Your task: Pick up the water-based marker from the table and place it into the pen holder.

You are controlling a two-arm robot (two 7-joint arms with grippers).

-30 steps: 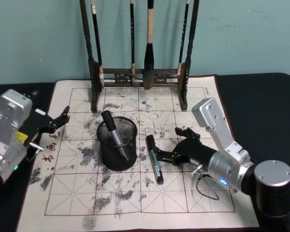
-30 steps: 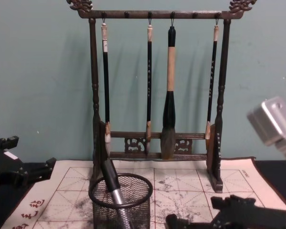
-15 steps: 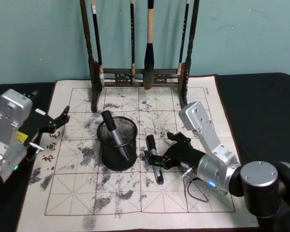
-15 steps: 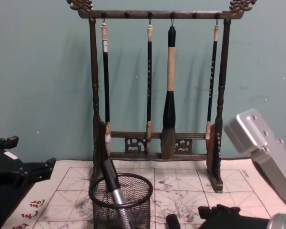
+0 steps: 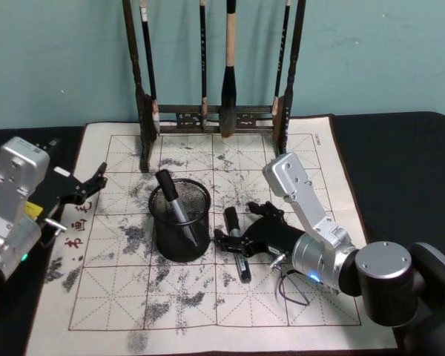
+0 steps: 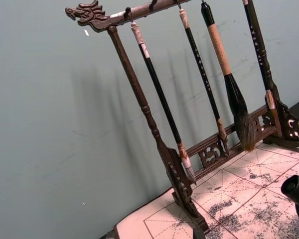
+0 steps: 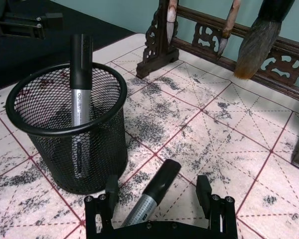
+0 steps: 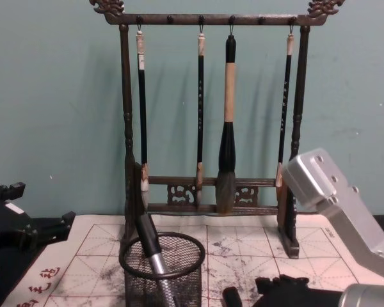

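Observation:
A black-capped, grey-bodied water-based marker (image 5: 238, 245) lies flat on the ink-stained grid mat, just right of the pen holder (image 5: 179, 222). The holder is a round black mesh cup and has another marker (image 5: 175, 202) leaning inside it. My right gripper (image 5: 239, 239) is low over the lying marker and open. In the right wrist view, its fingers (image 7: 110, 186) stand on either side of the marker (image 7: 153, 195) without touching it, and the pen holder (image 7: 103, 149) is close beside them. My left gripper (image 5: 87, 189) rests open at the mat's left edge.
A tall dark wooden brush rack (image 5: 216, 117) with several hanging brushes stands at the back of the mat, also in the chest view (image 8: 211, 192). The mat (image 5: 133, 297) lies on a black table. The chest view shows the pen holder (image 8: 163, 272) at front centre.
My right gripper has moved left across the mat from beside the lying marker to straddling it. The marker, the pen holder and the left arm have stayed put.

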